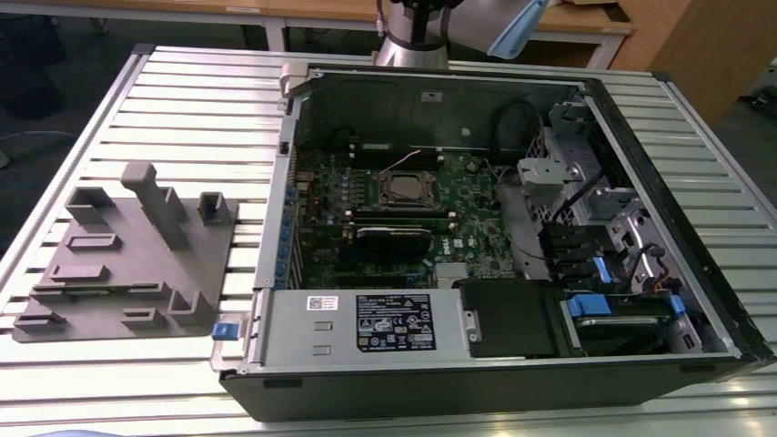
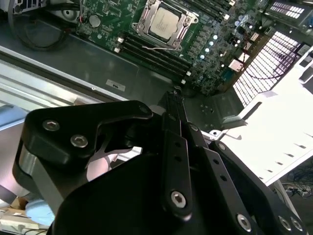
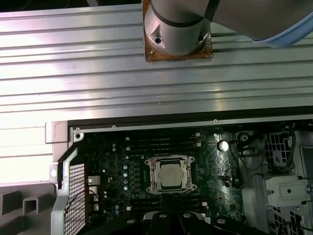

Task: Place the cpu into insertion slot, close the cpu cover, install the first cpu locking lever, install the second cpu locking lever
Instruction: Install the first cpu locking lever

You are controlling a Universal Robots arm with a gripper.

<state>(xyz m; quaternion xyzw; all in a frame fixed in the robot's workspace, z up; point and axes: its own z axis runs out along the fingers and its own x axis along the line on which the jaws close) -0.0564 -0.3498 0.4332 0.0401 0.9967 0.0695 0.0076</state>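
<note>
The cpu (image 2: pixel 164 22) (image 3: pixel 170 175) lies flat in the insertion slot (image 1: pixel 407 189) on the green motherboard, its silver-grey top facing up. The cpu cover (image 2: pixel 187 20) (image 3: pixel 152 175) lies down around it as a silver frame. A thin wire lever (image 2: pixel 146 45) runs along one side of the socket. My gripper (image 2: pixel 174 93) (image 3: pixel 168 198) hangs well above the board, off to one side of the socket. Its black fingers are pressed together with nothing between them.
The open computer case (image 1: pixel 680 300) lies on a ribbed aluminium table (image 1: pixel 182 82). A grey part holder (image 1: pixel 122 255) sits at the exterior view's left. Drive bays and cables (image 1: pixel 595 237) fill the case's right side. The arm's base (image 3: pixel 177 29) is bolted behind the case.
</note>
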